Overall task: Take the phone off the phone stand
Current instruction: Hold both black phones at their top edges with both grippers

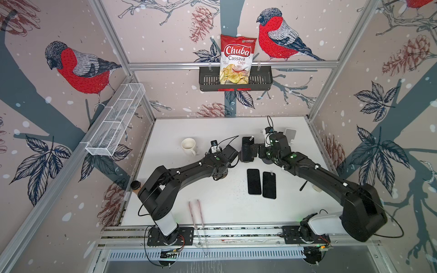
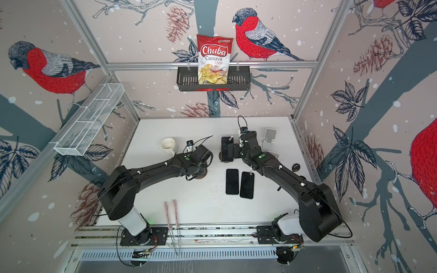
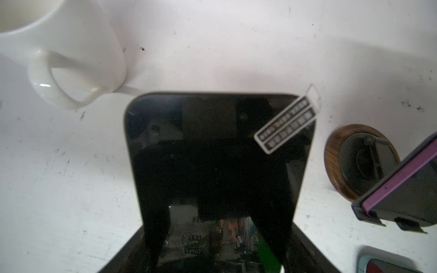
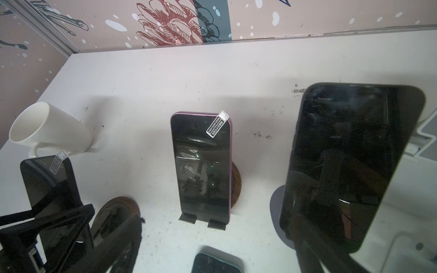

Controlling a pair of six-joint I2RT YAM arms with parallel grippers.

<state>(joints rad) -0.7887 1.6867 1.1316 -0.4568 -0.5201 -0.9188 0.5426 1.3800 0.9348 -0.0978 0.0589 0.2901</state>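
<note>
A black phone [image 3: 217,151] with a white sticker fills the left wrist view. My left gripper [image 3: 216,227] is shut on it, one finger on each long edge. From the right wrist view, that phone [image 4: 45,179] stands beside a round wooden stand base [image 4: 115,212]; whether it still rests on the stand I cannot tell. A purple-edged phone [image 4: 201,165] leans on a black stand with a wooden base [image 4: 236,182]. My right gripper [image 4: 217,236] hangs open just in front of it, holding nothing. In both top views that gripper [image 1: 254,151] sits beside the purple-edged phone [image 1: 247,149].
A white mug [image 1: 189,146] stands behind the left arm. Two phones [image 1: 254,180] [image 1: 269,185] lie flat mid-table. Another black phone [image 4: 350,165] on a stand is close to my right finger. White empty stands [image 2: 269,137] sit at the back right. Tongs [image 1: 196,212] lie near the front edge.
</note>
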